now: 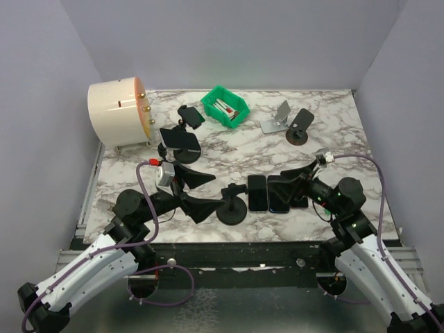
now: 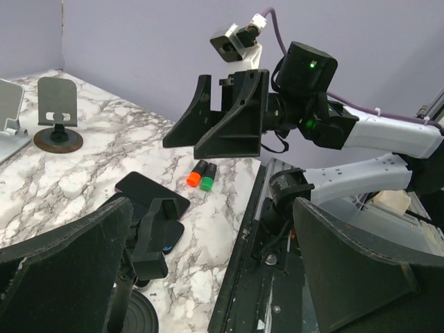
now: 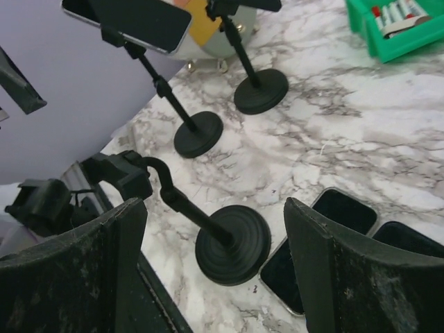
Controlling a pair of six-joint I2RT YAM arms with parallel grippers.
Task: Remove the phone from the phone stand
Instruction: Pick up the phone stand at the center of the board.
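An empty black phone stand [image 1: 232,207] [image 3: 232,244] with a round base stands near the front middle; its clamp [image 2: 156,236] holds nothing. Right of it three dark phones [image 1: 257,192] [image 3: 343,211] [image 2: 149,194] lie flat side by side on the marble. My right gripper [image 1: 286,182] [image 3: 211,208] hovers open well above these phones, and nothing sits between its fingers [image 3: 326,263]. My left gripper [image 1: 208,194] [image 2: 214,205] is wide open left of the stand, empty. Two more stands at the back left each carry a phone [image 1: 182,137] [image 3: 139,17].
A green bin [image 1: 225,106] [image 3: 395,24] and a cream drum [image 1: 118,111] sit at the back. Two small desk stands [image 1: 276,118] [image 1: 300,125] are at the back right. Orange and green caps [image 2: 201,175] lie by the table's front edge [image 2: 243,229].
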